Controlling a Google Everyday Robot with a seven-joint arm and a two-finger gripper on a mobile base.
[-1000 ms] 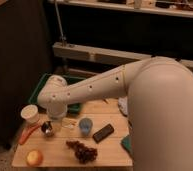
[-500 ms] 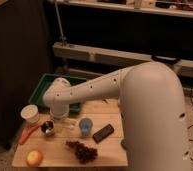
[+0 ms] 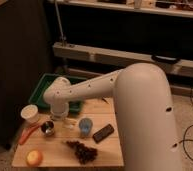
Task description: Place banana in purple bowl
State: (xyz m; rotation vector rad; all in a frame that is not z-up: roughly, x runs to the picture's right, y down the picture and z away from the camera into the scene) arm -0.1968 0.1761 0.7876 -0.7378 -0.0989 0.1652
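My gripper (image 3: 60, 118) hangs down from the white wrist over the left middle of the wooden table (image 3: 107, 152). A small pale yellow piece, likely the banana (image 3: 69, 122), shows right below and beside the gripper; I cannot tell whether it is held. A small dark round bowl with a lighter inside, which looks like the purple bowl (image 3: 47, 128), stands just left and in front of the gripper. The gripper is beside it, not over its rim.
A green tray (image 3: 46, 86) lies behind the gripper. A pale bowl (image 3: 30, 114) stands at the left, with an orange carrot (image 3: 27, 134) and a round yellow-orange fruit (image 3: 34, 158) in front. A blue cup (image 3: 85, 126), dark bar (image 3: 103, 133) and grapes (image 3: 83, 150) lie to the right.
The big white arm body has swung left and farther from the camera. The gripper has come down beside the dark bowl.
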